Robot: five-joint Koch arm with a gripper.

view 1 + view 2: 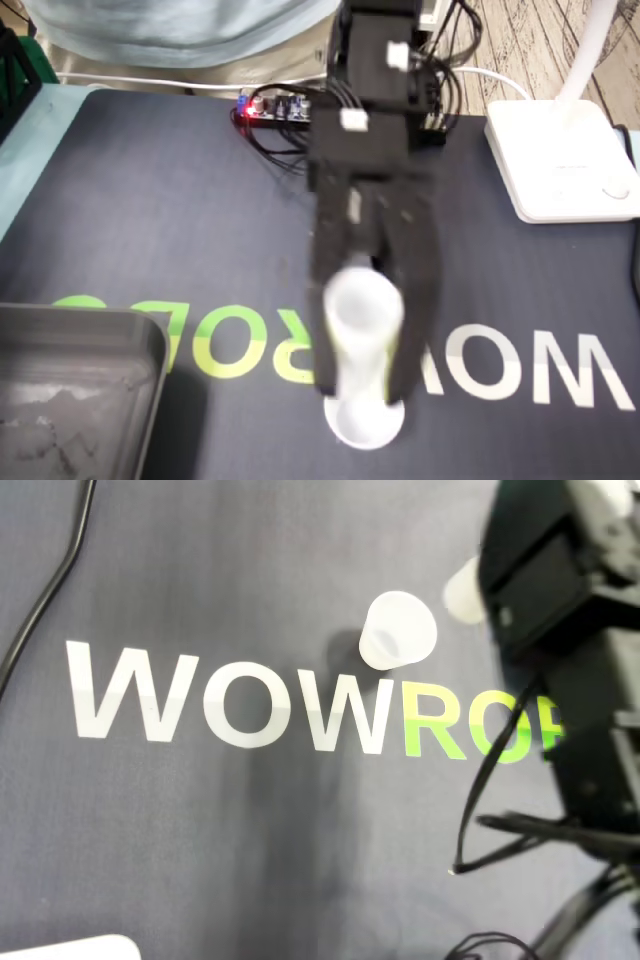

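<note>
Nearest in the fixed view, 1 white cup point(366, 428) stands on the mat point(150, 200). Just above it, the claw point(364, 392) pinches a 2nd cup point(364, 312). Pickup looks done; lowering it into the first cup and letting go seem left.

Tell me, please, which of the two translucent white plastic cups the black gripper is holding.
The raised translucent white plastic cup, flanked by both jaws of the black gripper; the other white cup stands free on the dark mat.
</note>
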